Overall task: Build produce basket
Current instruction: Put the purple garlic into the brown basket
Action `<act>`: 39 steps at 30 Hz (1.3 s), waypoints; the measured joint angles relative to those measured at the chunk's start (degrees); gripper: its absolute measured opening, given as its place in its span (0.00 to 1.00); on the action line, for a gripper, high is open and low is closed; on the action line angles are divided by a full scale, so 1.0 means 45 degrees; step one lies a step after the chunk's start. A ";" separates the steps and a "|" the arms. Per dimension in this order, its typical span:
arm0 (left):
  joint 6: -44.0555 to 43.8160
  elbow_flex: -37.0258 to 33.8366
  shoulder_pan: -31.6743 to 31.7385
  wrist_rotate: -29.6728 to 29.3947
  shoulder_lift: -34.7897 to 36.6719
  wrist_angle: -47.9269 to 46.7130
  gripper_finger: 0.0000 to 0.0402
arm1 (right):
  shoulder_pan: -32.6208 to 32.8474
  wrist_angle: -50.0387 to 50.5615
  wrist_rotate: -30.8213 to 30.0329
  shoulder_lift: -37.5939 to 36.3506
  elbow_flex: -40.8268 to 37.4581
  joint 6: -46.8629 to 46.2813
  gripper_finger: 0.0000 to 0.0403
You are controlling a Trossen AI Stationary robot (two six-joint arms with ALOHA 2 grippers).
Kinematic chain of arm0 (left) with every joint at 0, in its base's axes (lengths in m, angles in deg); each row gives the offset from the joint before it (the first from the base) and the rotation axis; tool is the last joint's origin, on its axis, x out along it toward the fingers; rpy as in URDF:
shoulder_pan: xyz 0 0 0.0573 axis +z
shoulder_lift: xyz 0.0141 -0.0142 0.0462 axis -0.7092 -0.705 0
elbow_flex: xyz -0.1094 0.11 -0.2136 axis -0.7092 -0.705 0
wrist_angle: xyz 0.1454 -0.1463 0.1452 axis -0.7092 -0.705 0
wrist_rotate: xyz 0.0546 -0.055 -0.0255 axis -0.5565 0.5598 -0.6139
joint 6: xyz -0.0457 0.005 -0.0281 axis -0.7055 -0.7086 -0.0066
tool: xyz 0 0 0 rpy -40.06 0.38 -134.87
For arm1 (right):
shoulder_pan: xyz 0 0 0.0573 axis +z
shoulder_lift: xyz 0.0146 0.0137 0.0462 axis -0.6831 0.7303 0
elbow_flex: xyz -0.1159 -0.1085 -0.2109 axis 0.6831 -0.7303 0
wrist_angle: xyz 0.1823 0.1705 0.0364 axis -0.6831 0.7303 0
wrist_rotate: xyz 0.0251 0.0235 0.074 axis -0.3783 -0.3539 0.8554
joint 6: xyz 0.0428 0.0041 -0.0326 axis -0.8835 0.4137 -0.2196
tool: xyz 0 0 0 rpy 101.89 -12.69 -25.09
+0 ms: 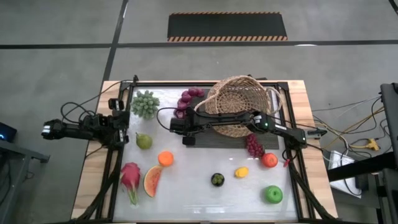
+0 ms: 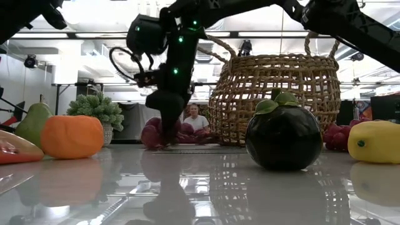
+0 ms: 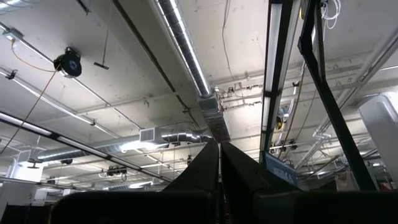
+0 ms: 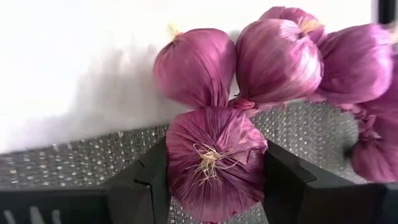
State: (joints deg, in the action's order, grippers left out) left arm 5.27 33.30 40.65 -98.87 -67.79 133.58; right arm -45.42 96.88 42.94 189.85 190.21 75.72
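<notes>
The tan wicker basket point(image 1: 239, 106) stands on a dark mat point(image 1: 211, 138) at the table's far side. A red onion bunch point(image 1: 188, 97) lies left of it, partly on the mat. My right gripper point(image 1: 181, 116) reaches across from the right and points down at the bunch's near end, closed on one purple bulb point(image 4: 211, 158). It also shows in the low view point(image 2: 164, 115). My left gripper point(image 3: 219, 155) is shut and empty at the table's left edge, pointing up at the ceiling. My right gripper pinches the bunch's nearest bulb point(image 4: 186, 168) between its two fingers, one on each side. The fingers come from above, pointing down. The bulb lies on the dark mat, and the other bulbs point(image 4: 273, 56) lie on the mat and the white table beyond it.
Loose on the white table: a potted green succulent point(image 1: 145, 104), a pear point(image 1: 143, 141), an orange point(image 1: 165, 158), a dragon fruit point(image 1: 130, 177), a watermelon slice point(image 1: 152, 180), a dark round fruit point(image 1: 217, 180), a lemon point(image 1: 241, 172), red grapes point(image 1: 254, 145), a tomato point(image 1: 269, 160), a green apple point(image 1: 273, 195).
</notes>
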 joint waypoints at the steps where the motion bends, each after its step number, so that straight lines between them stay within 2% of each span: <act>1: 0.0000 0.0000 0.0000 0.0000 0.0000 0.0008 0.00 | 0.0021 0.0077 -0.0004 -0.0035 0.0193 -0.0005 0.44; 4: 0.0000 0.0000 0.0000 0.0000 0.0000 0.0029 0.00 | 0.0078 0.0456 -0.0010 -0.0249 0.0743 0.0000 0.45; 14: 0.0005 -0.0005 -0.0004 0.0000 -0.0005 0.0117 0.00 | 0.0202 0.0496 -0.0015 -0.2572 0.0646 -0.0659 0.42; 33: 0.0012 -0.0010 -0.0002 0.0000 -0.0005 0.0214 0.00 | 0.1481 -0.2992 -0.0157 -0.7795 0.0646 -0.0441 0.42; 39: 0.0010 -0.0010 -0.0005 0.0000 -0.0005 0.0214 0.00 | 0.1988 -0.3149 -0.1075 -0.9036 0.0646 -0.0511 0.42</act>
State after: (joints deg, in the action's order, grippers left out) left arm 5.32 33.25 40.63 -98.87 -67.81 134.54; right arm -36.47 82.71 38.10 149.19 193.12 73.42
